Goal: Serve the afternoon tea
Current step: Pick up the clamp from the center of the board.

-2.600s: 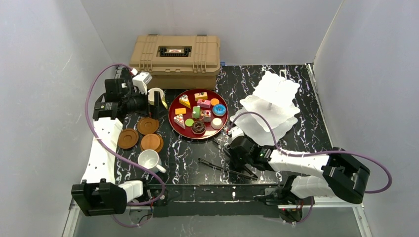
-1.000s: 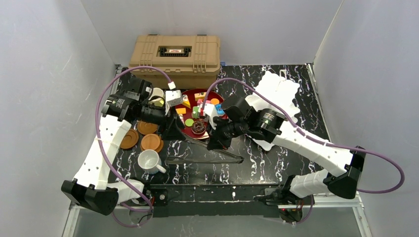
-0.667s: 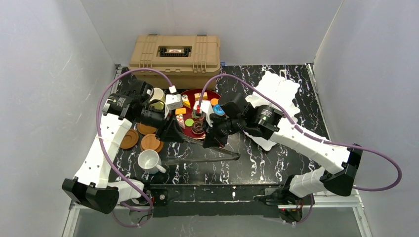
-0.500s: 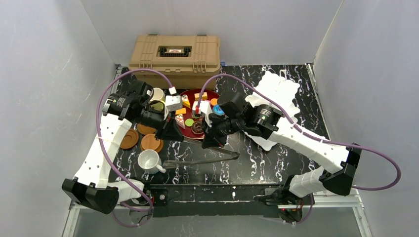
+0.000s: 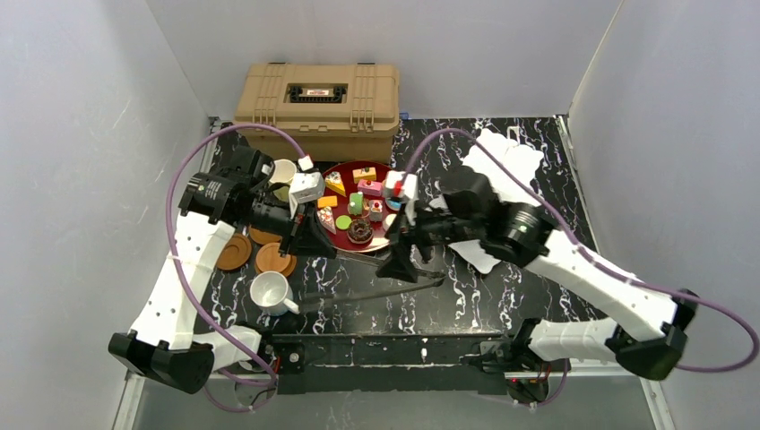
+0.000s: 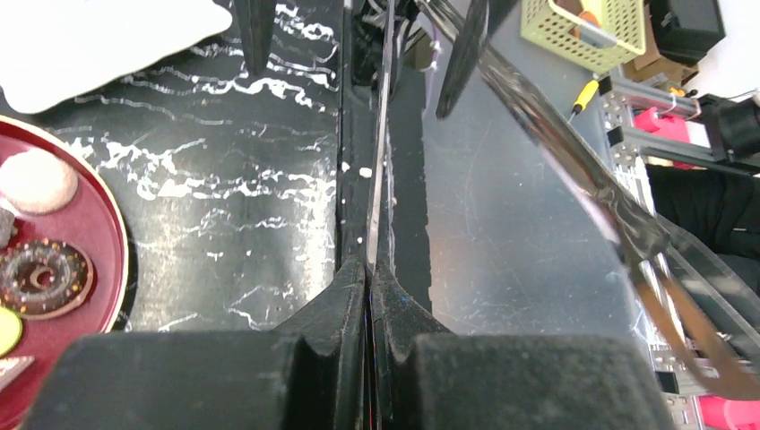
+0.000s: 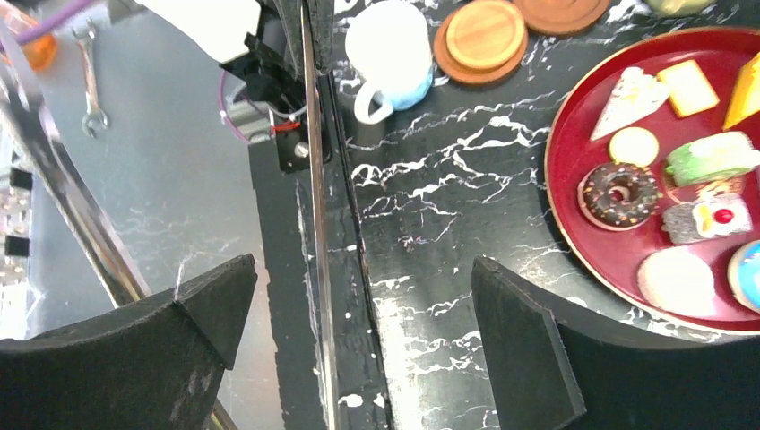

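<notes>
Left hand [image 6: 369, 267] is clamped edge-on onto one thin blade of the metal tongs [image 6: 380, 152]. Right hand [image 7: 363, 269] stands wide apart, a tong blade passing between its fingers and touching neither. Toy cakes [image 5: 369, 188] sit on the dark-red tray [image 7: 548, 170] between the arms, with the white tiered stand [image 5: 506, 161] to its right. The cakes look small, light and hard, likely slick against steel. Pinch each across its broad flanks, and the chocolate doughnut [image 7: 618, 194] across its outer rim, gently.
</notes>
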Available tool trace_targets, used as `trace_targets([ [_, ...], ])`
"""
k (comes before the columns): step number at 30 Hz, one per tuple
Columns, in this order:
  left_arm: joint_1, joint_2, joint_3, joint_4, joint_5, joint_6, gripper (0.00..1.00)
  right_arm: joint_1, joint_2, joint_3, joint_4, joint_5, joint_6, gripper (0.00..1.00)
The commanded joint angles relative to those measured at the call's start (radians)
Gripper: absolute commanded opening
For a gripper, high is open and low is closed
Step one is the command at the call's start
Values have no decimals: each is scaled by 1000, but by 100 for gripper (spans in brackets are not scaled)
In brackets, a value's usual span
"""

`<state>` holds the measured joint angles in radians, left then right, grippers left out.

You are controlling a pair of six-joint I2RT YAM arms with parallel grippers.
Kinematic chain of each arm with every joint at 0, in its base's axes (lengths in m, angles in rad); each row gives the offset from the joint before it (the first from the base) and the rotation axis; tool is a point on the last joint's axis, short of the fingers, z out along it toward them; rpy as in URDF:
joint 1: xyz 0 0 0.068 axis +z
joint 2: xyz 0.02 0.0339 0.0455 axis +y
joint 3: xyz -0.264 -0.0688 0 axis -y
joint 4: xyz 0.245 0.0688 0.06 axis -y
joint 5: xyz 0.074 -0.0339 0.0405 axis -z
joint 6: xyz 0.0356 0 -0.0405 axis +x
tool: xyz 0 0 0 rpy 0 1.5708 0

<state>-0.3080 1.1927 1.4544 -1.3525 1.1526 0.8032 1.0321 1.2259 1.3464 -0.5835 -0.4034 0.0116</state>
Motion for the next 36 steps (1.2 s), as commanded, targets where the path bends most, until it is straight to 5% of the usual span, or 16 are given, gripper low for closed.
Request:
trace_targets([
  [1,-3,-18,63,-15,155,-28,0,-61,-150,-49,120,-73,60,98],
  [18,-2,-17,87,97,297,-169,0,-110,-440,-179,268,-140,253,98],
  [36,-3,-2,68,112,248,-178,0,-110,-271,-153,296,-345,275,98],
])
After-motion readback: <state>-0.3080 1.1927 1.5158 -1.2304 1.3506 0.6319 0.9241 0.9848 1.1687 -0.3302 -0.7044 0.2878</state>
